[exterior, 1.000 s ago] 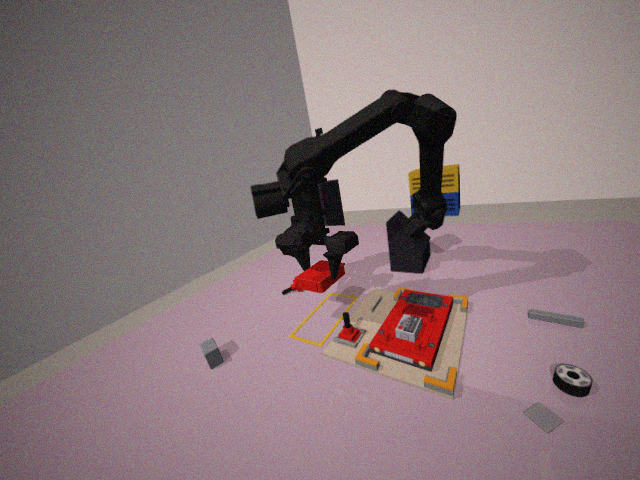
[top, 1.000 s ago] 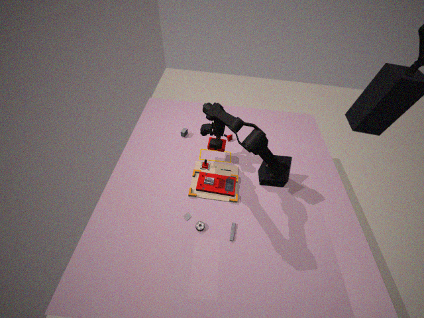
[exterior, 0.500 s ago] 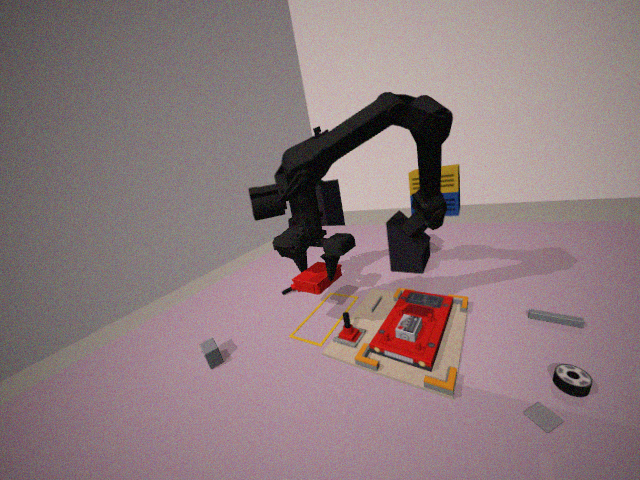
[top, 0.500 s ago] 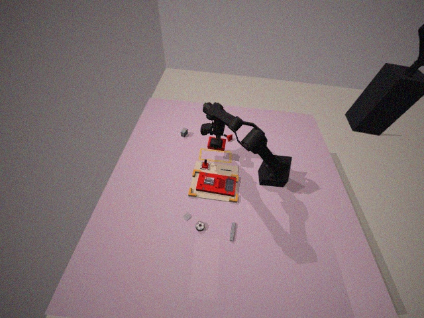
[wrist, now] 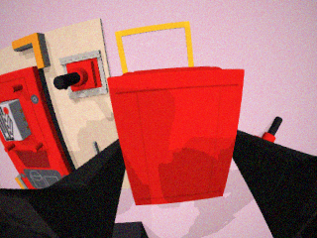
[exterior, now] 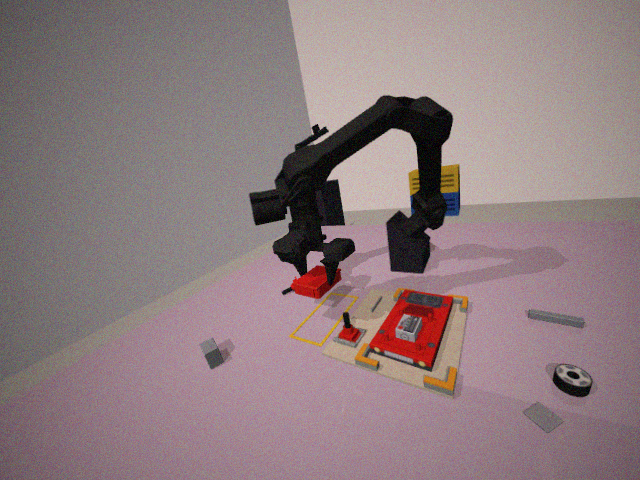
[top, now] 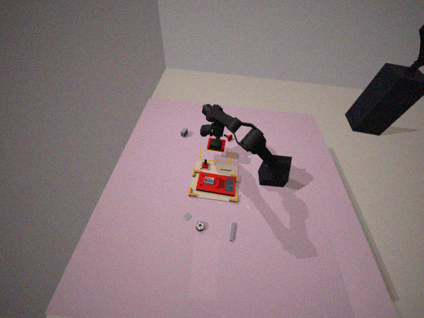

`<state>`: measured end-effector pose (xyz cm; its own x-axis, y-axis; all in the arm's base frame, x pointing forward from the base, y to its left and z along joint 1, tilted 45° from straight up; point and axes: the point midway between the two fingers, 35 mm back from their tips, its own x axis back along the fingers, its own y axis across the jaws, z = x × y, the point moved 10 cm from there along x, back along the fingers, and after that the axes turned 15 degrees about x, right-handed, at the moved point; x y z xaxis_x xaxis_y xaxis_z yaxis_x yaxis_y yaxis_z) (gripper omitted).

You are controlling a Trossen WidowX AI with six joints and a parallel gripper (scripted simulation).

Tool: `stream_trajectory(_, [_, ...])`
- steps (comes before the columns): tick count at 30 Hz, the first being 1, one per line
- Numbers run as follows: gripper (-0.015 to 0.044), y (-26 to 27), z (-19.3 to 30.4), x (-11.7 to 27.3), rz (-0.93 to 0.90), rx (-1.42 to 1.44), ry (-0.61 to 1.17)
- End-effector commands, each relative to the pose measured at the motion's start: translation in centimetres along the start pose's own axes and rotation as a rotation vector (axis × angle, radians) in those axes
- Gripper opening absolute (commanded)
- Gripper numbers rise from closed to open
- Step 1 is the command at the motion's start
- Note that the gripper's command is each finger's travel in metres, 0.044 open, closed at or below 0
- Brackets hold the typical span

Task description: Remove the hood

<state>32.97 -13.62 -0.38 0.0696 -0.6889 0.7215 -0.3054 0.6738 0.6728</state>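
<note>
The red hood [top: 222, 146] [exterior: 310, 283] [wrist: 173, 134] is between the fingers of my gripper [top: 215, 145] [exterior: 316, 279] [wrist: 176, 139], which is shut on it. The hood hangs above the table, beyond the marked area's far side in the top view. The marked area, a yellow outline [top: 199, 154] [exterior: 306, 341] [wrist: 154, 28], lies on the table beside the board. The red toy car [top: 202, 187] [exterior: 436, 320] [wrist: 10, 84] sits on the board without its hood, its grey engine [top: 209, 180] [exterior: 408, 328] [wrist: 15, 119] exposed.
A red-based black lever [top: 205, 165] [exterior: 349, 333] [wrist: 88, 74] stands on the board near the outline. Another red piece [top: 229, 137] [wrist: 268, 137] with a black stem lies close to the held hood. A grey block [top: 184, 132] [exterior: 211, 352], wheel [top: 200, 224] [exterior: 572, 379] and bar [top: 232, 231] [exterior: 555, 318] lie farther off.
</note>
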Motion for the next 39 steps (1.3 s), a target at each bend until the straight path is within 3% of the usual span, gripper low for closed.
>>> stream_trajectory(1, [0.0000, 0.1, 0.1, -0.6, -0.008, -0.006, 0.001])
stream_trajectory(39, [0.0000, 0.1, 0.1, -3.3, -0.008, -0.006, 0.000])
